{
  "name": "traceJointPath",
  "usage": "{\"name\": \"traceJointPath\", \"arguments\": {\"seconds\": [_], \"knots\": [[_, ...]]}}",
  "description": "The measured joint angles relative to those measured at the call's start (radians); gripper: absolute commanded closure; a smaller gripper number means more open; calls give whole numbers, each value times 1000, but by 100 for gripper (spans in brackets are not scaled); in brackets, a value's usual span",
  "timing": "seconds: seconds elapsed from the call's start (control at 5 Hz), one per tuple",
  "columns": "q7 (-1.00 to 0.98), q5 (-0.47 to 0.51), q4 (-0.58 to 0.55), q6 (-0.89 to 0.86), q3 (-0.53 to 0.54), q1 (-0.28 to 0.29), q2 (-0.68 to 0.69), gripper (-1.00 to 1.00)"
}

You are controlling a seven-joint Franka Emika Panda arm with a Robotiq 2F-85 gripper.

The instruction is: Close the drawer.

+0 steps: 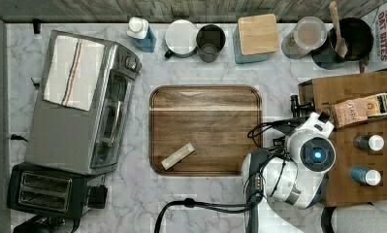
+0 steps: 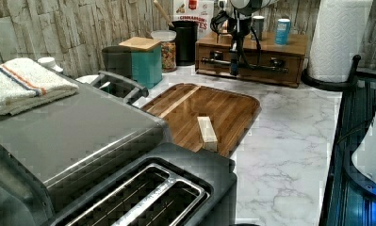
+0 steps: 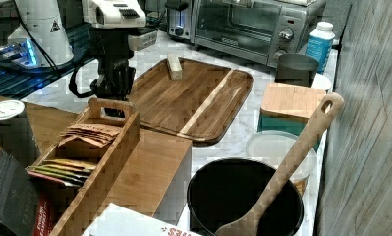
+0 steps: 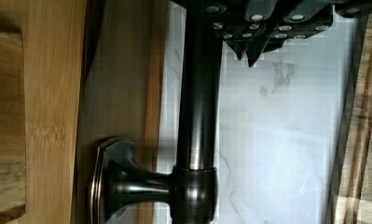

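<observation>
Drawer [image 2: 249, 63] sits at the desk's [image 1: 205, 194] three o'clock edge in the top view, front nearly flush with its cabinet. I see my end effector [image 2: 234, 66] at its dark bar handle [image 4: 197, 102]; whether the fingers are spread or pressed, I cannot tell.

The white, rounded arm [image 1: 298, 170] carries a glowing blue ring light and looping black cables. Its black gripper [image 3: 113, 81] shows small silver screws.
</observation>
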Motion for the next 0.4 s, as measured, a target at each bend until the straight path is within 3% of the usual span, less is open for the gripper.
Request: {"name": "traceJointPath", "arguments": {"seconds": [0.4], "knots": [[0,-15,-2,-1,2,-2,-2,100]]}}
